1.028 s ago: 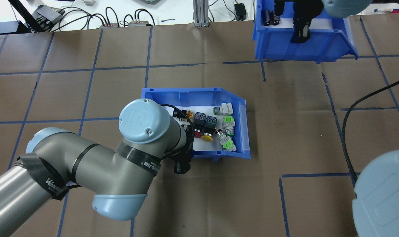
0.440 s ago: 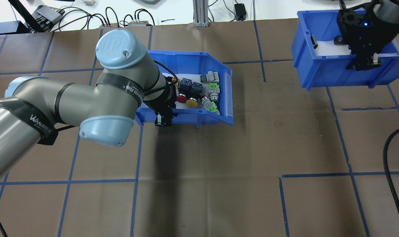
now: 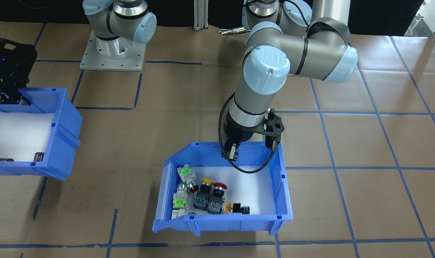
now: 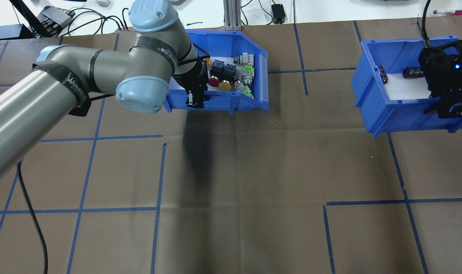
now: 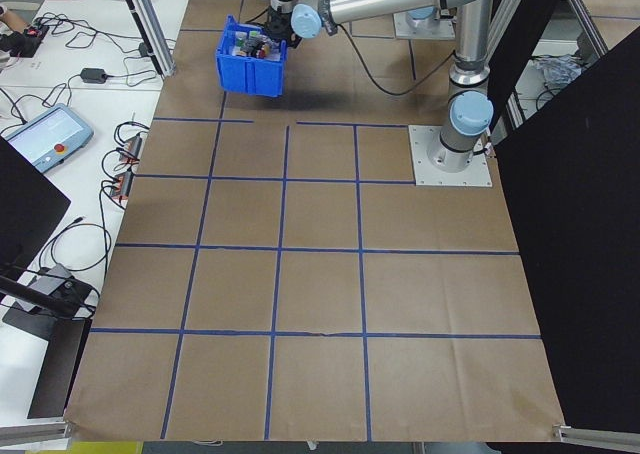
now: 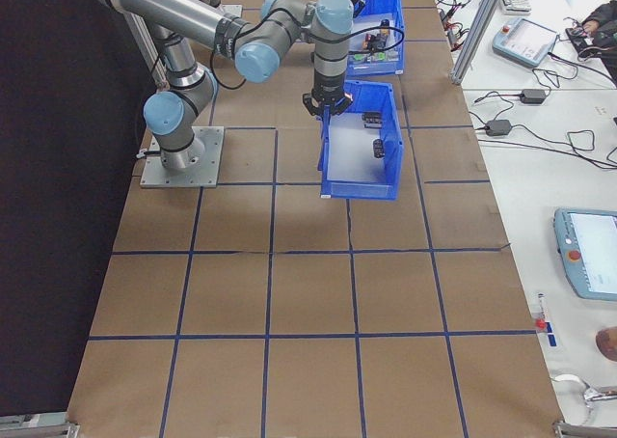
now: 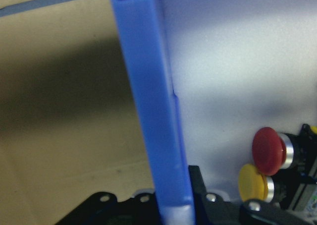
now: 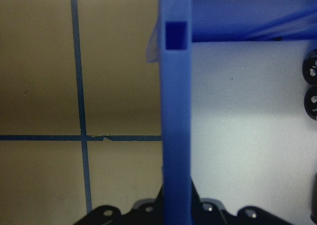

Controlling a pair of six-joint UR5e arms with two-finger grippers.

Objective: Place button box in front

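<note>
**At the worktop's far edge: button bin held aloft**

Near the far edge of the worktop [image 4: 253, 171], the blue plastic bin of green, yellow and red push-buttons [image 4: 231, 104] hangs raised, judging by its shadow. The left claw [image 4: 195, 99] is clenched over the bin's near wall, one finger inside, one outside. Recommended: keep the bin level, lower it squarely, release only once seated. The right claw [image 4: 452, 108] grips the second blue bin holding black cylinders [image 4: 390, 114] likewise.
</note>
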